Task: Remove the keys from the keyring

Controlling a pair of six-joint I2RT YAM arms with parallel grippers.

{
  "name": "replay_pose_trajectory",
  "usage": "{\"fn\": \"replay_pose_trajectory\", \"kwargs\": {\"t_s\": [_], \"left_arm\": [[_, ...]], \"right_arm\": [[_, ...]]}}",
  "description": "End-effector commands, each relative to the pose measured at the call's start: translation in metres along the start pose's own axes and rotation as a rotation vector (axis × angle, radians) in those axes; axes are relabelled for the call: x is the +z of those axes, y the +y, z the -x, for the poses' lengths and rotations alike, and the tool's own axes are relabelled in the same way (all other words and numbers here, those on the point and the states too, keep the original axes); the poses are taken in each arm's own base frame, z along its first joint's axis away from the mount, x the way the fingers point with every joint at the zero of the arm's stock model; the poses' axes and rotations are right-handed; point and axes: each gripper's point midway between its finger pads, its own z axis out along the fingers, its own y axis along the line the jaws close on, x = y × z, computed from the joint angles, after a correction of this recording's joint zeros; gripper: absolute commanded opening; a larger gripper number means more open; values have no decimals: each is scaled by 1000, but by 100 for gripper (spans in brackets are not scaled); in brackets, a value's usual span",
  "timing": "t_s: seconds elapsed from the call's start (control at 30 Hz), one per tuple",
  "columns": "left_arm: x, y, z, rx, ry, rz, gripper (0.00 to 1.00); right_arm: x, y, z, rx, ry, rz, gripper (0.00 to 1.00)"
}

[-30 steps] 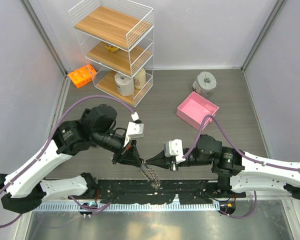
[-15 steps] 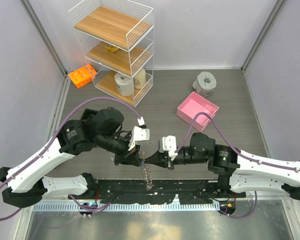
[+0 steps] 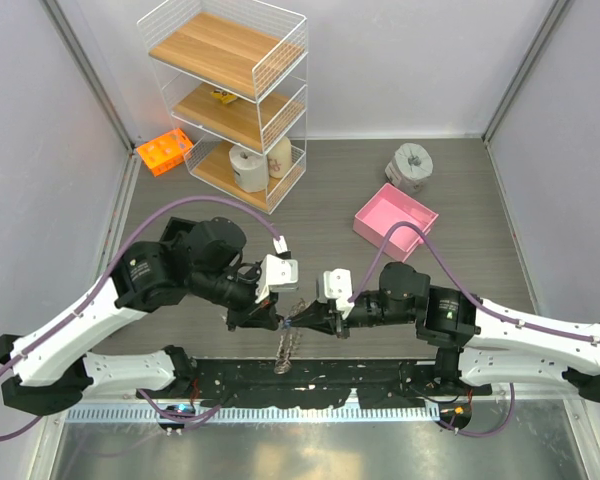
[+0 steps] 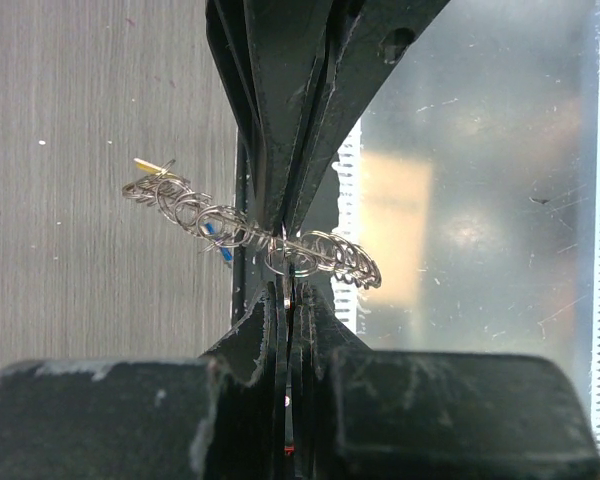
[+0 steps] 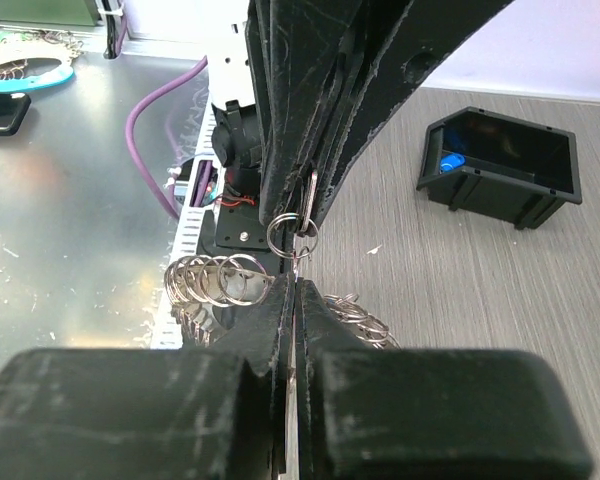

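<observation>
Keyring (image 4: 325, 257) pinched between left fingers (image 4: 263, 335) and right fingers (image 5: 278, 315), arms tip-to-tip.

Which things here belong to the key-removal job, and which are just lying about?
Job: knobbly silvery chain-like keyring; small blue- and yellow-headed keys; left pincer; right pincer.
Lying about: pink open box; grey toilet paper roll; orange plastic rack; white wire shelf unit.

Silvery keyring (image 4: 220, 225) (between the pincers)
</observation>
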Motion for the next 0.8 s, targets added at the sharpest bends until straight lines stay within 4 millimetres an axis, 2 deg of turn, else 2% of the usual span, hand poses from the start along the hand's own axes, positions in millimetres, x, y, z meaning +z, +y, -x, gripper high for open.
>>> {"fn": "replay_pose_trajectory", "kwargs": {"t_s": [0.0,0.77], "left_arm": [[-10,-1,14,70,-81,28,0],[-2,-7,25,108,-91,-50,0]], "right_arm": [[-5,3,34,-50,-74,23,5],[9,3,26,-108,53,4,5]]}}
